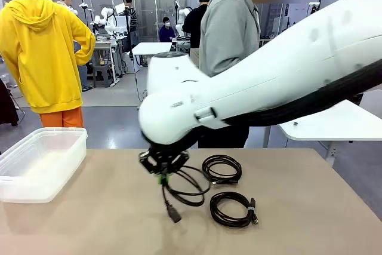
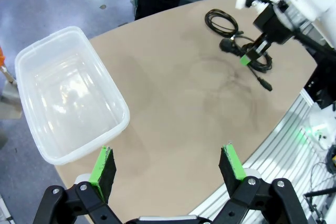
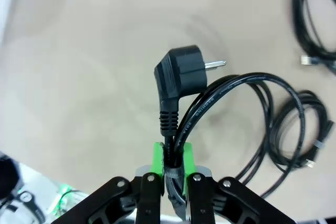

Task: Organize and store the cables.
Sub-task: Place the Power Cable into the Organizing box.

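My right gripper (image 1: 162,176) is shut on a black cable (image 1: 192,188) over the middle of the brown table. The loose coil hangs from the green pads, and its socket end (image 1: 173,213) dangles just above the tabletop. In the right wrist view the right gripper (image 3: 173,157) pinches the cord of this cable (image 3: 226,90) just below an angled mains plug (image 3: 181,74). Two more coiled cables lie flat to the right, one farther back (image 1: 222,168) and one nearer (image 1: 233,209). My left gripper (image 2: 168,166) is open and holds nothing, high above the table's near edge.
A clear plastic bin (image 1: 36,177) stands at the table's left end, with nothing in it, its rim (image 2: 105,74) below my left gripper. A person in a grey hoodie (image 1: 230,34) stands behind the far edge. Bare tabletop (image 1: 89,225) lies between the bin and the cables.
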Robot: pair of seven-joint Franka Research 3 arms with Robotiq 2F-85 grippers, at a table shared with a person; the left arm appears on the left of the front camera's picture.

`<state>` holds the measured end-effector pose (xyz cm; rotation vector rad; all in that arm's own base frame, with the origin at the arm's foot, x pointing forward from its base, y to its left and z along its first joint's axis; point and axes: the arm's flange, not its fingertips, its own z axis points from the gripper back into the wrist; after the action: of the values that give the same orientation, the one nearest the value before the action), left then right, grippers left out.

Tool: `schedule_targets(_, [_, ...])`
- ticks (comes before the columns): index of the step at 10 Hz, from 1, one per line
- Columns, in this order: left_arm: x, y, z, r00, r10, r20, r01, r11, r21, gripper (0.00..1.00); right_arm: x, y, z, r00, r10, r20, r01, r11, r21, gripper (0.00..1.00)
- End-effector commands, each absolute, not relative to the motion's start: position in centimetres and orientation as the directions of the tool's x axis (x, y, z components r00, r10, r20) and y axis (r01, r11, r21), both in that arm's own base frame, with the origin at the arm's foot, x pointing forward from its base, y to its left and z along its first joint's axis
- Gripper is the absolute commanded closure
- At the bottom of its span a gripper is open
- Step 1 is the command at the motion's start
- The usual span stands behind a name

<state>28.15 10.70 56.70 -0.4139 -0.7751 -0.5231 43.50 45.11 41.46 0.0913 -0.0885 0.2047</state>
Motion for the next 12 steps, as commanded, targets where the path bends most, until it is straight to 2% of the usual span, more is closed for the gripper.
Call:
schedule_targets(1, [28.1,10.7,56.7,0.594,-0.295,0.748,0.592,0.790,-0.158,0.00,44.9,49.0,39.3,0.975,0.200,0.093,-0.204,0.978,0.033,0.97])
schedule_targets(4, [28.1,10.7,56.7,0.594,-0.295,0.748,0.592,0.790,-0.158,0.00,44.7,50.5,36.3,0.981,0.167,0.094,-0.169,0.986,0.007,0.97])
schedule_targets(5, [28.1,10.7,56.7,0.594,-0.295,0.748,0.592,0.790,-0.158,0.00,44.8,50.5,36.1,0.986,0.138,0.088,-0.140,0.990,0.013,0.64])
schedule_targets(7, [28.1,10.7,56.7,0.594,-0.295,0.748,0.592,0.790,-0.158,0.00,45.1,50.0,35.7,0.990,0.099,0.096,-0.104,0.994,0.044,0.13])
schedule_targets(8, [28.1,10.7,56.7,0.594,-0.295,0.748,0.592,0.790,-0.158,0.00,45.2,49.5,35.7,0.992,0.092,0.092,-0.098,0.993,0.065,0.00])
schedule_targets(12, [28.1,10.7,56.7,0.600,-0.290,0.746,0.583,0.796,-0.160,0.00,45.6,43.3,40.5,0.983,0.128,0.129,-0.144,0.982,0.120,0.00])
